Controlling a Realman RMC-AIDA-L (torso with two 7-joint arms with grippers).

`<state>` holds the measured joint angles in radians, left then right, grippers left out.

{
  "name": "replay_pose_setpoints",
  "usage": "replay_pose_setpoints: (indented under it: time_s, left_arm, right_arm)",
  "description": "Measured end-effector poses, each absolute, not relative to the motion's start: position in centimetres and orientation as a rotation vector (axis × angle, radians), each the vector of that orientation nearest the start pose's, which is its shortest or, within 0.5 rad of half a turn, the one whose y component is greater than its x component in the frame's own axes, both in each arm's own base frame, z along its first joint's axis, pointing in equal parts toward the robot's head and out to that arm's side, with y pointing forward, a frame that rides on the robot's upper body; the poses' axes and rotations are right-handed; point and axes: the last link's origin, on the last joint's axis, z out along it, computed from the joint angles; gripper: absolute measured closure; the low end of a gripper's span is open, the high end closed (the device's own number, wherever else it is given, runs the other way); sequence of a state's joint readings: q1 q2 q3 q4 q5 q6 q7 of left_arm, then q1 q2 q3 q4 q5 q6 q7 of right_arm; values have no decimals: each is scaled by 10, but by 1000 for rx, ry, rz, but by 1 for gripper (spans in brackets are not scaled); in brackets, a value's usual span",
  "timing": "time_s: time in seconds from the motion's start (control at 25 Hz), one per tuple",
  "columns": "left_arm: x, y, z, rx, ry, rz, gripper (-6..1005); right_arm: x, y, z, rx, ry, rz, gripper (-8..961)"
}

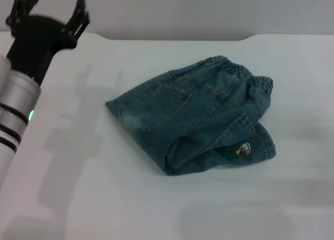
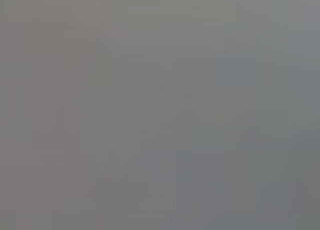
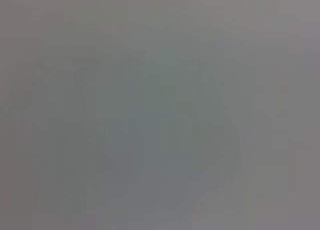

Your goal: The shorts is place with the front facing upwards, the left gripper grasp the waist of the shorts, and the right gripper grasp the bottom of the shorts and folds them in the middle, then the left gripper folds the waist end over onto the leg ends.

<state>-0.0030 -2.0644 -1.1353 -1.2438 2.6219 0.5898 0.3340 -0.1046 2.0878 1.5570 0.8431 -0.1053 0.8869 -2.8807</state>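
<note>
The left pincer is raised at the far left of the desk, well apart from the shorts. Its pronged fingers stand apart, and it holds nothing. The right pincer is not seen in any view. The shorts lie folded in a bundle a little right of the middle of the desk — a back pocket faces up, and the elastic waistband is at the far right side. The small cartoon patch shows at the near right edge of the bundle, under a folded flap of denim. Both wrist views show only a plain grey blur.
</note>
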Motion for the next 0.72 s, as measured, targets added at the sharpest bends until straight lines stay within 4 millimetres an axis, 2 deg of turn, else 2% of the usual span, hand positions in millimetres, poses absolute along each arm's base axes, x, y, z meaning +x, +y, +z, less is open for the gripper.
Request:
replay_pose_setpoints:
  time_s: [0.24,0.48,0.64,0.72]
  left_arm:
    - [-253,337,-9,-1617,-444,-639,149]
    - [-279,350,-17,-1622,-519,-615,150]
    - [-281,348,-15,-1602,-496,-632,150]
    - [-283,347,-15,-1601,-506,-639,150]
  right_arm:
    - [362,259,42,-1466,587,619,878]
    - [369,254,39,-1466,605,595,672]
    - [370,256,36,-1472,607,594,435]
    - [370,256,35,-1474,607,595,399]
